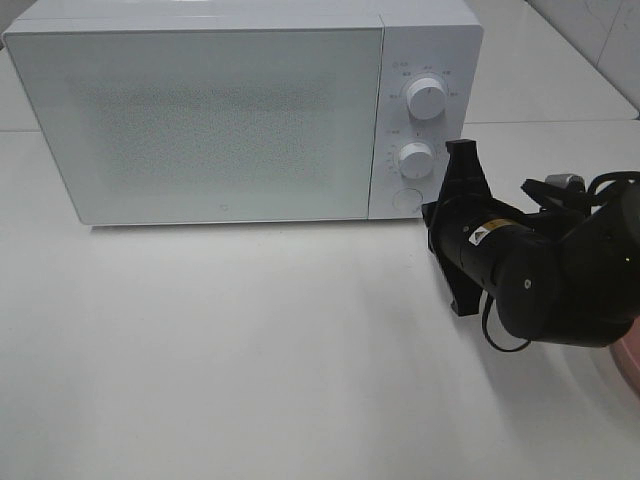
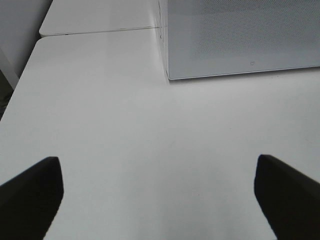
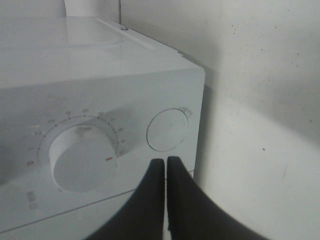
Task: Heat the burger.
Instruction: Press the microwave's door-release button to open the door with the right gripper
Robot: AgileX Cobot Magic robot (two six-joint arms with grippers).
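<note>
Left gripper [image 2: 157, 167]: hovers over the near-left part of the white bench [image 1: 250, 350], jaws spread wide, with only bare surface between them.
Pink plate [image 1: 630, 362]: just a sliver of its rim shows at the bench's right edge, in front of the right arm [image 1: 540, 275]; what lies on it is out of frame.
Burger: not visible in any view. It may be on the hidden part of the plate or behind the microwave's frosted door; I cannot tell which.
Right gripper [image 3: 165, 162]: fingers pressed together with nothing between them, aimed at the foot of the control panel, tips just below the round button [image 3: 167, 130] and beside the lower knob [image 3: 82, 157]. Contact with the panel is not clear.
Microwave [image 1: 230, 30]: stands along the far edge of the bench with its door [image 1: 200, 125] closed flush. The upper knob [image 1: 427, 98] sits above the lower one on the right-hand panel.
Done so far: nothing of the heating can be confirmed; the door is shut and no burger shows inside.
Step in hand (judgement): the pinched fingers look set to press the round button, probably the door release.
Left to do (judgement): if so, nearly everything remains, namely open the door, put the burger in, close it and turn the knobs.
</note>
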